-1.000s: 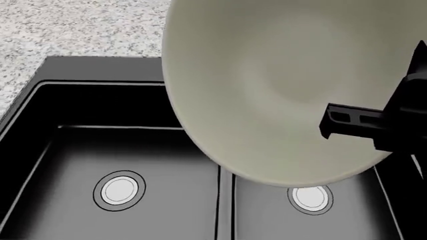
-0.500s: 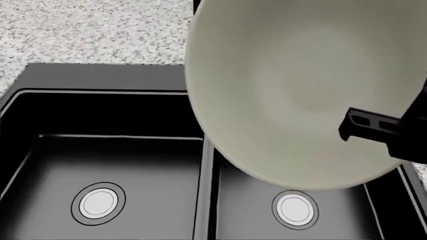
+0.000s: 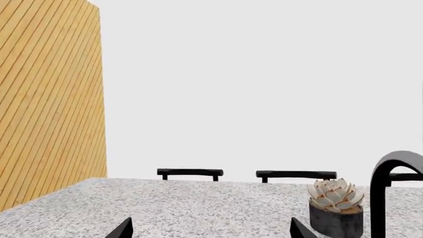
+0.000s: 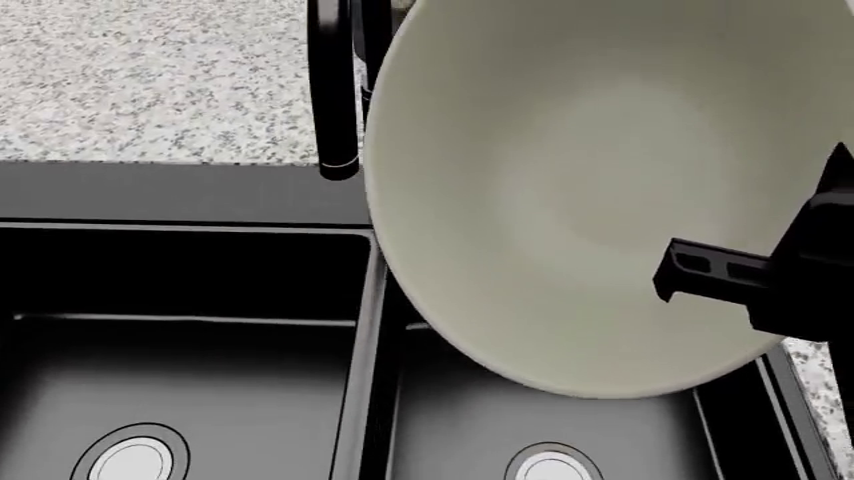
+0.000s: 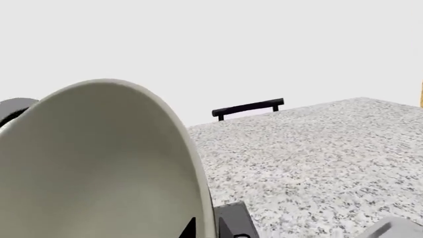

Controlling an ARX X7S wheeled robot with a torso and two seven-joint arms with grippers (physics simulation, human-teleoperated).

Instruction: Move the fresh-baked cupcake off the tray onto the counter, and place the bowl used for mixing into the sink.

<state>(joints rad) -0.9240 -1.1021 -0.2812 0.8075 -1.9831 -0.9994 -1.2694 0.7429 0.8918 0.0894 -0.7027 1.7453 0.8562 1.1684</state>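
The step in hand is the second half of the task, getting the mixing bowl [image 4: 587,190] into the sink [image 4: 187,300]: in the head view the right gripper [image 4: 747,280] pinches the bowl by its rim at about four o'clock, one black finger [image 4: 701,270] lying flat on the cream inside wall, and the bowl hangs steeply tilted in the air over the right basin, with its upper edge reaching back past the faucet [image 4: 334,90] toward twelve o'clock. In the right wrist view the same bowl [image 5: 99,163] stands almost on edge right against the camera, with the granite counter [image 5: 317,163] stretching away behind it. My reading is that the next move calls for lowering the bowl straight down into the right basin, levelling it as it goes so that the rim clears the divider between the basins and the faucet stem, and only then letting the jaws part (a release from this height and tilt would likely send it clattering). The left gripper [image 3: 208,229] shows only two finger tips at the edge of its own view, spread wide apart with nothing between them, hovering over the counter. Counted: one bowl, one faucet, two basins, two round drains [image 4: 130,455] partly in view at six o'clock, one potted succulent [image 3: 336,207] on the counter, and three black bar handles [image 3: 190,172] at the counter's far edge; the cupcake is not in view and only a corner of the tray is, so I cannot tell how that half stands.
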